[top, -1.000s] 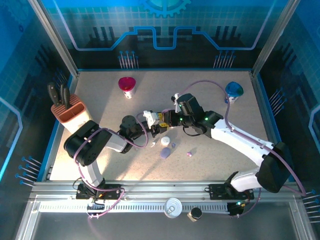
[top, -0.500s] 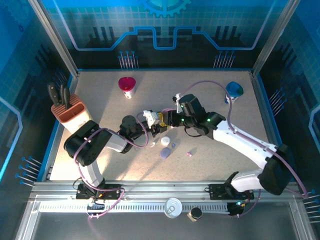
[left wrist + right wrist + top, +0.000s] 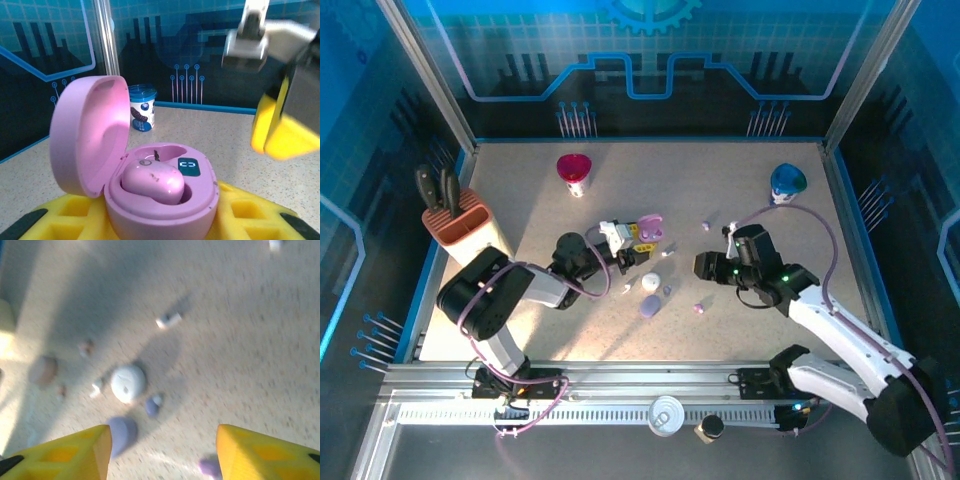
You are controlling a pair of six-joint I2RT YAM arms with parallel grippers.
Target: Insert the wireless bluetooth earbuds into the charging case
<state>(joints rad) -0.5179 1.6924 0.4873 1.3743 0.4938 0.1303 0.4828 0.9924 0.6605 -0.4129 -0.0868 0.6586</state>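
We see the left gripper (image 3: 638, 240) clamped on the open pink charging case (image 3: 160, 200), one pink earbud (image 3: 152, 182) seated inside it, near the middle of the table (image 3: 520, 200). The right gripper (image 3: 160, 437) hangs close by, jaws spread wide and empty, over loose earbuds (image 3: 153, 405) scattered beside a white oval case (image 3: 128, 382) and a purple case (image 3: 121, 434).

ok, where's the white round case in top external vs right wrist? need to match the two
Top external: white round case just below picture centre, between the two arms.
Right wrist: white round case left of centre, mid-height.
Shared landmark: purple oval case, directly below the white one in top external and below it, slightly left, in right wrist.
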